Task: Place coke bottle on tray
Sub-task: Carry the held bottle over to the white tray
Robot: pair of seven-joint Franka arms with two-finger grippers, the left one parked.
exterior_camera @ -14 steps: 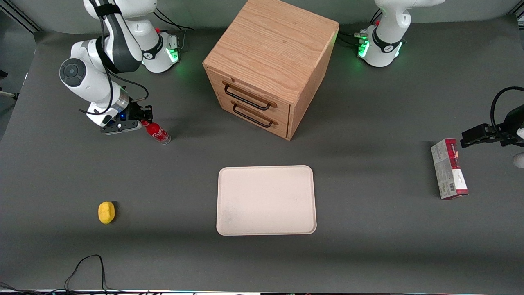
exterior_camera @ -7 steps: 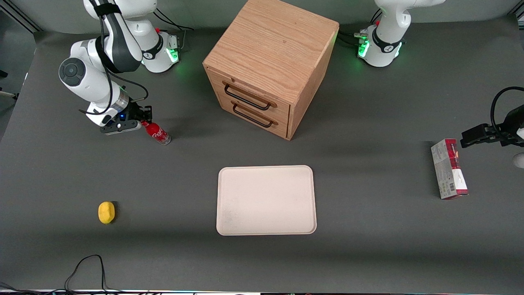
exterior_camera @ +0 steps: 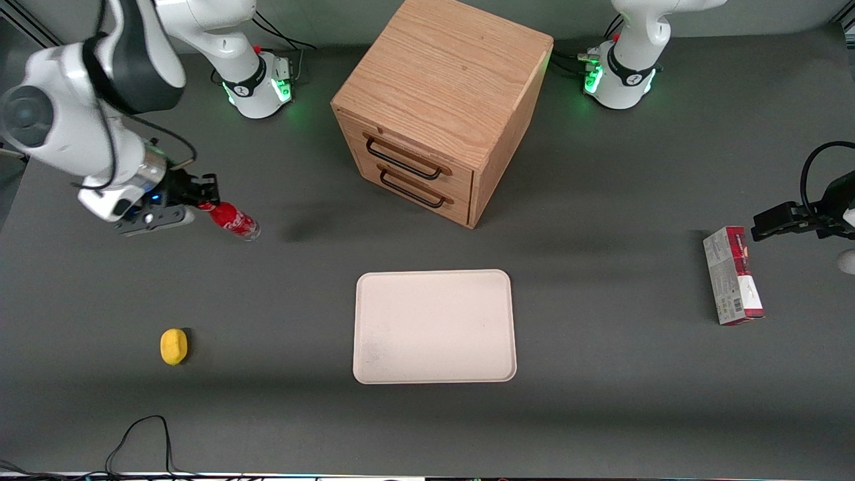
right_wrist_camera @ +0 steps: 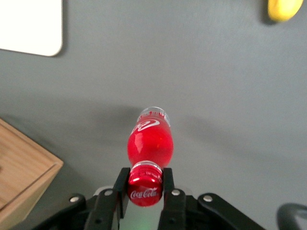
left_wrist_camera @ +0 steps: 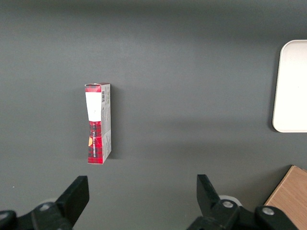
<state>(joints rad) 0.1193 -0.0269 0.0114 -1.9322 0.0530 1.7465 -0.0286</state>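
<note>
One gripper [right_wrist_camera: 145, 184] pinches the coke bottle [right_wrist_camera: 147, 143] at its red cap, holding it above the table toward the working arm's end; the carry is in hand; next it must cross to the tray [exterior_camera: 434, 326].

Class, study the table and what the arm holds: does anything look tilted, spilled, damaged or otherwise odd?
Nothing is spilled or damaged. The coke bottle looks tilted, but only because the tool grips it at the cap, off the table. The tray lies flat and bare, and the carton box lies on its side.
</note>
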